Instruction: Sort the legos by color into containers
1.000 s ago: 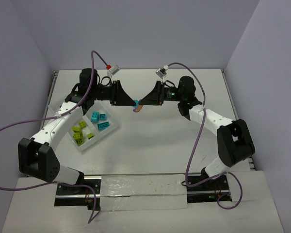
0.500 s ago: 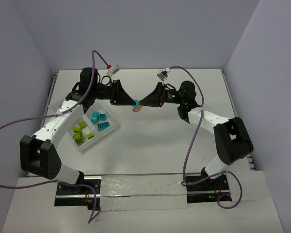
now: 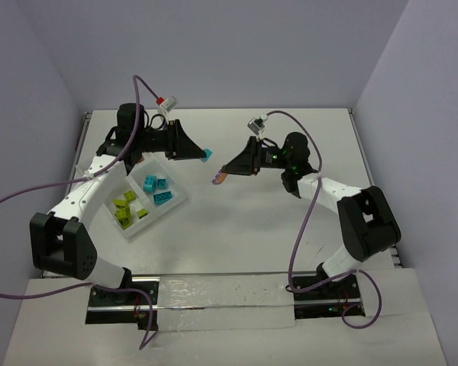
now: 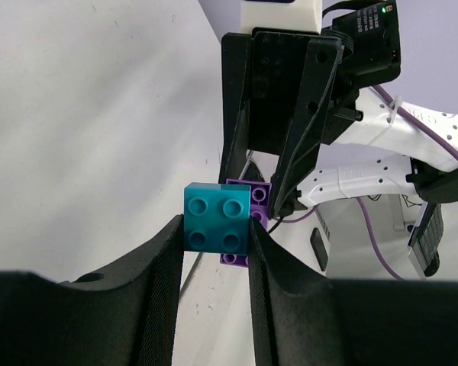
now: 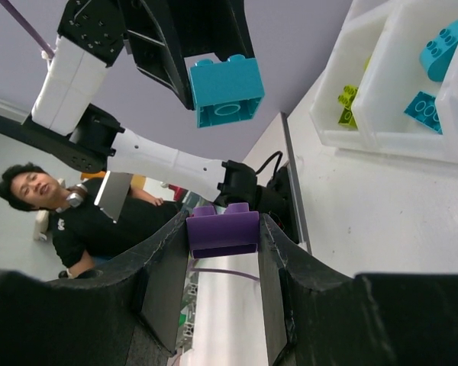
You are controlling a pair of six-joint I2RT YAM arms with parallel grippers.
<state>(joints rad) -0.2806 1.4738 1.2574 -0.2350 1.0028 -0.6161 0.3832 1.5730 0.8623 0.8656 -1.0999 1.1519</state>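
My left gripper (image 3: 201, 154) is shut on a turquoise lego (image 3: 207, 155), held in the air just right of the white tray (image 3: 180, 200). In the left wrist view the turquoise lego (image 4: 217, 218) sits between my fingertips. My right gripper (image 3: 223, 174) is shut on a purple lego (image 5: 223, 230), with an orange-brown part showing in the top view (image 3: 219, 177). The two legos are apart, with a gap between them. The tray holds turquoise legos (image 3: 157, 188) in one compartment and lime green legos (image 3: 127, 207) in another.
The tray lies slanted at the left of the table, under the left arm. Purple cables loop off both arms. A person (image 5: 38, 202) shows beyond the table in the right wrist view.
The two grippers were together at the table's middle on one joined cluster. Now the left has pulled back and to the left with the turquoise lego, and the right keeps the purple one.
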